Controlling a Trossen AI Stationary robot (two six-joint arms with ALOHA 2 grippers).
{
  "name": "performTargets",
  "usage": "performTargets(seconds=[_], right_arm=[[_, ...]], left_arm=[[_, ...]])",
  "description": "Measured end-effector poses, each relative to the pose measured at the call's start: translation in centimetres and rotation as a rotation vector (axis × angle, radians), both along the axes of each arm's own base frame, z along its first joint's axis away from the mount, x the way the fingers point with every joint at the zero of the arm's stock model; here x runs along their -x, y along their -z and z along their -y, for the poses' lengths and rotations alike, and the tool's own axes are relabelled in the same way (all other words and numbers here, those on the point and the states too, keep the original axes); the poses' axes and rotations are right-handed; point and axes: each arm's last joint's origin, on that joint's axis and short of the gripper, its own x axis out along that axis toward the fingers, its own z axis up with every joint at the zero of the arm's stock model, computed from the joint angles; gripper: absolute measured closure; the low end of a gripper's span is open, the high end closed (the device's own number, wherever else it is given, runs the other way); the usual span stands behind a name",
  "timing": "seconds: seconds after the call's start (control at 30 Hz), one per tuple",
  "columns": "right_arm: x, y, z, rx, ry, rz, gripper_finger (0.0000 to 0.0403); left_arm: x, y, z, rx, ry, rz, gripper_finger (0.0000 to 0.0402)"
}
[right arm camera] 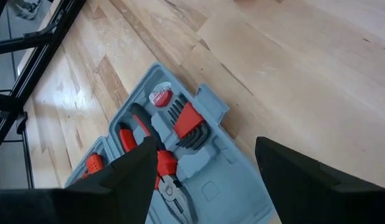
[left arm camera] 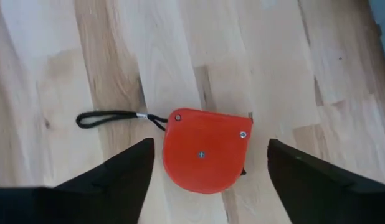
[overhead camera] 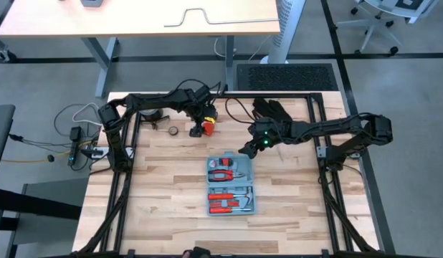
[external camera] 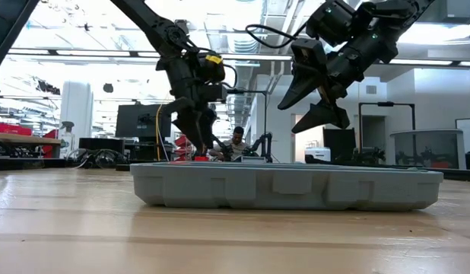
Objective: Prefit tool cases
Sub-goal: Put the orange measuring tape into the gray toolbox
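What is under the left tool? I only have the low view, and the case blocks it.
Observer: A red tape measure. It lies flat on the wood between the open fingers of the left tool and is not yet gripped.
Operator: Where is the right tool over the case?
Observer: The right tool hovers open above the end of the tool case that holds the hex keys.
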Motion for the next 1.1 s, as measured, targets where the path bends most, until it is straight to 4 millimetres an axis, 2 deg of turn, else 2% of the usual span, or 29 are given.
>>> performTargets(seconds=[0.27, 0.4, 0.8, 0.97, 1.1], right_arm=[[0.0, 0.0, 0.0, 0.000, 0.000, 0.001, 0.0127], [0.0, 0.0, 0.0, -0.001, 0.000, 0.000, 0.0127], [0.0, 0.0, 0.0, -0.003, 0.002, -0.002, 0.0127], [0.0, 0.1, 0.0, -0.003, 0.002, -0.005, 0.0127], [0.0, 0.1, 0.0, -0.003, 0.003, -0.010, 0.0127]], left_arm=[[0.0, 2.7, -1.2, 0.026, -0.103, -0.083, 0.0028], [-0.1, 3.4, -1.4, 0.006, -0.102, -0.106, 0.0005], [-1.2, 4.9, -1.0, 0.019, -0.082, -0.091, 0.0004], [-1.5, 4.9, -0.8, 0.032, -0.113, -0.079, 0.0004], [-1.5, 5.0, -0.8, 0.052, -0.157, -0.070, 0.0022]])
